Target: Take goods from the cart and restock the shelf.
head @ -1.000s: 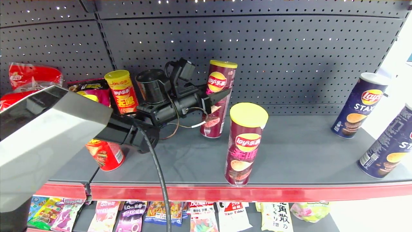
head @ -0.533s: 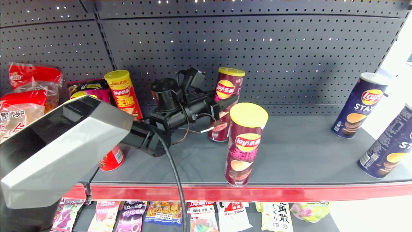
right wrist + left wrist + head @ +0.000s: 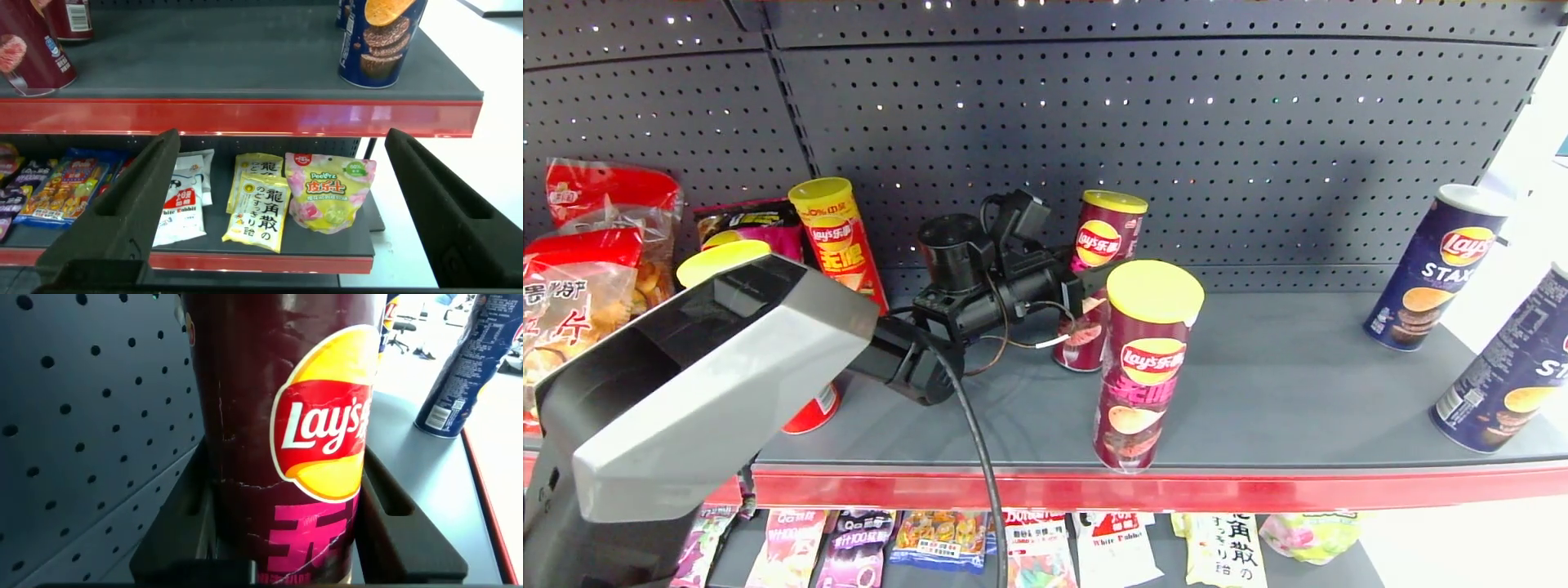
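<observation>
Dark grey perforated back panel [image 3: 1176,122] rises behind a grey shelf [image 3: 1258,392] with a red front lip. Deep on that shelf, close to the panel, the left gripper [image 3: 1094,282] has its two black fingers closed against the sides of a maroon can [image 3: 1107,237] with a yellow lid. In the left wrist view the can [image 3: 270,416] stands upright between the fingers [image 3: 176,527] of the left gripper [image 3: 286,531]. Its base sits down at the shelf deck, though whether it rests there cannot be told.

A second maroon can [image 3: 1145,367] stands upright near the front lip, just in front of the held one and slightly to its right. To the left are a red can with a yellow lid [image 3: 833,237] and a few snack bags [image 3: 580,278]. Two blue cans [image 3: 1437,265] stand at the far right end.

The right gripper [image 3: 282,204] is spread wide and holds nothing, its fingers [image 3: 122,220] facing the red lip and the snack packets [image 3: 261,208] on the lower shelf.
</observation>
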`<state>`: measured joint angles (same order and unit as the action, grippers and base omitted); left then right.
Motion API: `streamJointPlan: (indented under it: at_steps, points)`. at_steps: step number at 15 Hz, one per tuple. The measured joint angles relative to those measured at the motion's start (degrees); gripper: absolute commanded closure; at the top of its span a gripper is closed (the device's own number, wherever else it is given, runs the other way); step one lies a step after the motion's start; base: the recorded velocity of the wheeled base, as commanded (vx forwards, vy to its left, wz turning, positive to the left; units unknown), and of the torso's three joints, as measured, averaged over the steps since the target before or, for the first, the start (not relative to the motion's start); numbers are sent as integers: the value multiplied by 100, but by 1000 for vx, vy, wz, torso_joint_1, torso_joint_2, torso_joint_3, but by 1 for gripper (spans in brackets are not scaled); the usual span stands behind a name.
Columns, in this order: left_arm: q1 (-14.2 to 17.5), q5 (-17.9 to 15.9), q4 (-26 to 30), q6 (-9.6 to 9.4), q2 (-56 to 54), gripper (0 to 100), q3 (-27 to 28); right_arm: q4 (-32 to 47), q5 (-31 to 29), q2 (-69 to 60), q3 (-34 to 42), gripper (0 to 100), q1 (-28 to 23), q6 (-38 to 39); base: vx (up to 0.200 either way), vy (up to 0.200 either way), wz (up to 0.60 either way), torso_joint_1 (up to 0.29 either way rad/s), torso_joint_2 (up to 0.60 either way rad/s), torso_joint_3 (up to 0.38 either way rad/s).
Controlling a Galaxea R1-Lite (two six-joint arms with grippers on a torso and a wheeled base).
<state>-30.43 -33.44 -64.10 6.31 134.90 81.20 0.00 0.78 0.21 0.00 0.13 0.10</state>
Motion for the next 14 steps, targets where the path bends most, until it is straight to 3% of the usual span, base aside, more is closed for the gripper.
streamJointPlan:
  at_steps: [8, 14]
  points:
    - [56, -11, 145, -7, -212, 100, -422, 0, 0, 0, 0, 0, 2, 0, 0, 0, 0, 0, 0, 0]
    - [83, -66, 621, -38, -583, 100, -857, 0, -2, 0, 0, 0, 0, -2, 0, 0, 0, 0, 0, 0]
